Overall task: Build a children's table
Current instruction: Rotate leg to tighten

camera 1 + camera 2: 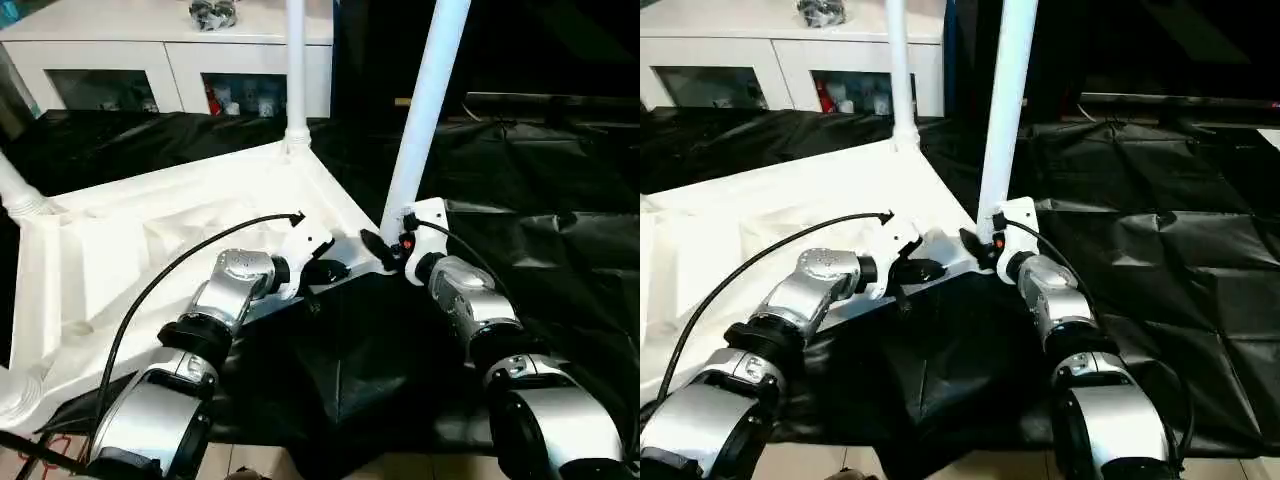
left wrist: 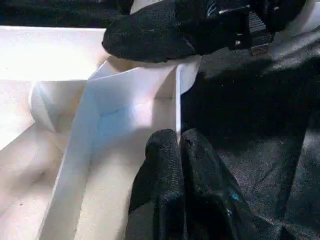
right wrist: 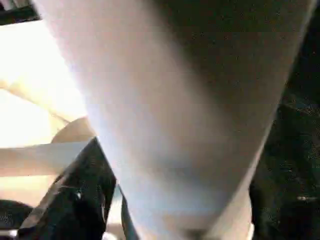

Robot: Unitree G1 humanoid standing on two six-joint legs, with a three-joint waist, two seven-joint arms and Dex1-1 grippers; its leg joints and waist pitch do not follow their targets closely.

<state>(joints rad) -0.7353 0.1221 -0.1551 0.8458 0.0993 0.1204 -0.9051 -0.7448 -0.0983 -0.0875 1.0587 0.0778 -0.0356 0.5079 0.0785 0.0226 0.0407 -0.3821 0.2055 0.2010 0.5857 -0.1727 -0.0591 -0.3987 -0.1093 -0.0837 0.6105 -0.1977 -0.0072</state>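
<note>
Tabletop [image 1: 150,240], white, lying underside-up on black sheeting [image 1: 560,240], its ribs and round corner sockets exposed; far leg [image 1: 295,60] standing upright in the far corner socket; near-corner leg [image 1: 425,110] rising at a slight tilt from the corner closest to the grippers; parts of two more legs [image 1: 15,190] at the left edge. Left gripper [image 1: 322,268] clenched, its two black fingers [image 2: 172,170] pressed together against the thin rim wall of the tabletop near that corner. Right gripper [image 1: 385,250] at the base of the near-corner leg, one black finger [image 3: 75,200] beside the tube; whether it grasps the tube cannot be told. White cabinet [image 1: 170,60] with glass doors behind.
</note>
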